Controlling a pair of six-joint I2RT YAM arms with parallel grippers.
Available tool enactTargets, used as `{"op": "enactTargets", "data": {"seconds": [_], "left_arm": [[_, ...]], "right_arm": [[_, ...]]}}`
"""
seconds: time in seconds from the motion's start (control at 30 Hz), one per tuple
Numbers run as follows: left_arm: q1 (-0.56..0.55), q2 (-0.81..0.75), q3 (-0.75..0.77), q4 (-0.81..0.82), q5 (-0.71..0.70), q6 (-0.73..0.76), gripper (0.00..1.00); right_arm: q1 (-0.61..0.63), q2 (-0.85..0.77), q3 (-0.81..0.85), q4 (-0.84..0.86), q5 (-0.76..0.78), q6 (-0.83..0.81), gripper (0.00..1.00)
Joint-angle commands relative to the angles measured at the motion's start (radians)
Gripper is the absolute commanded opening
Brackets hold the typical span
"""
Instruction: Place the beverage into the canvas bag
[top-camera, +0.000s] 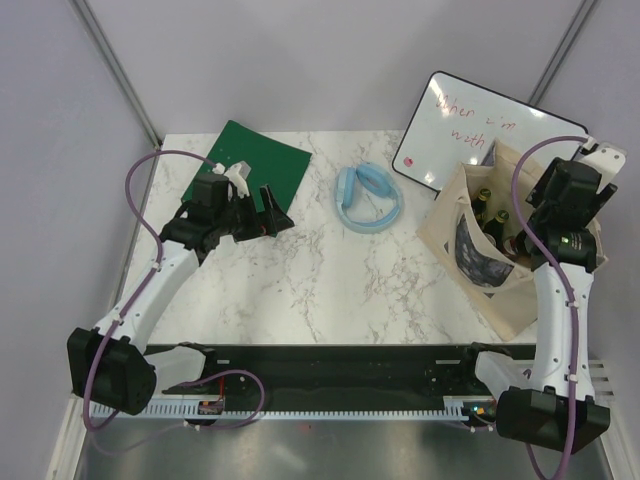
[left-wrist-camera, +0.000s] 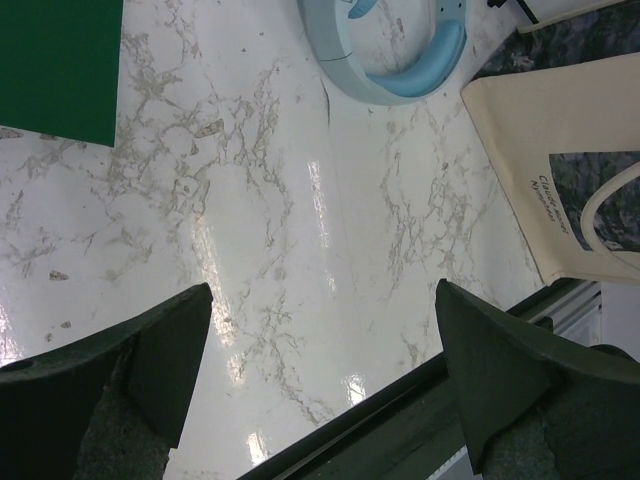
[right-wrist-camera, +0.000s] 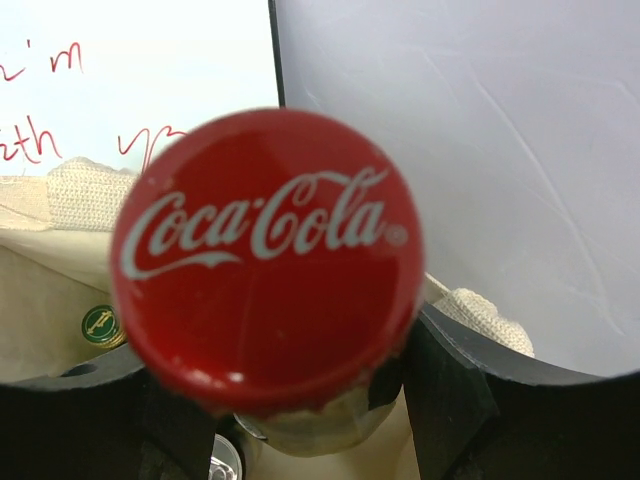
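The canvas bag (top-camera: 468, 232) stands open at the right of the table; it also shows in the left wrist view (left-wrist-camera: 560, 150). My right gripper (top-camera: 545, 215) hangs over the bag's mouth. In the right wrist view it (right-wrist-camera: 265, 405) is shut on the body of a bottle with a red Coca-Cola cap (right-wrist-camera: 265, 255), held upright above the bag's inside (right-wrist-camera: 40, 290). Other bottles (top-camera: 493, 212) stand in the bag; one has a green cap (right-wrist-camera: 100, 325). My left gripper (top-camera: 265, 212) (left-wrist-camera: 322, 300) is open and empty above the marble top at the left.
A white board with red writing (top-camera: 480, 130) leans behind the bag. A green mat (top-camera: 262, 160) lies at the back left. A light blue ring-shaped thing (top-camera: 368, 200) lies mid-table. A black rail (top-camera: 330, 365) runs along the front edge.
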Motion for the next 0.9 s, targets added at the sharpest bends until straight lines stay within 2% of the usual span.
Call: {"op": "enactTargets", "data": {"seconds": [0.0, 0.23, 0.4, 0.6, 0.87], "left_arm": [[0.001, -0.029, -0.004, 0.033, 0.040, 0.035, 1.00], [0.003, -0.028, -0.006, 0.033, 0.026, 0.032, 1.00], [0.003, -0.028, -0.001, 0.033, 0.022, 0.035, 1.00], [0.003, -0.029, -0.001, 0.033, 0.028, 0.035, 1.00], [0.003, -0.040, -0.006, 0.033, 0.035, 0.035, 1.00]], "right_arm": [[-0.002, -0.029, 0.063, 0.135, -0.002, -0.019, 0.00], [-0.002, 0.053, 0.292, -0.019, -0.088, -0.050, 0.00], [-0.002, 0.035, 0.329, -0.088, -0.157, -0.029, 0.00], [-0.002, 0.006, 0.326, -0.125, -0.212, -0.009, 0.00], [-0.002, -0.094, 0.134, -0.011, -0.281, 0.016, 0.00]]}}
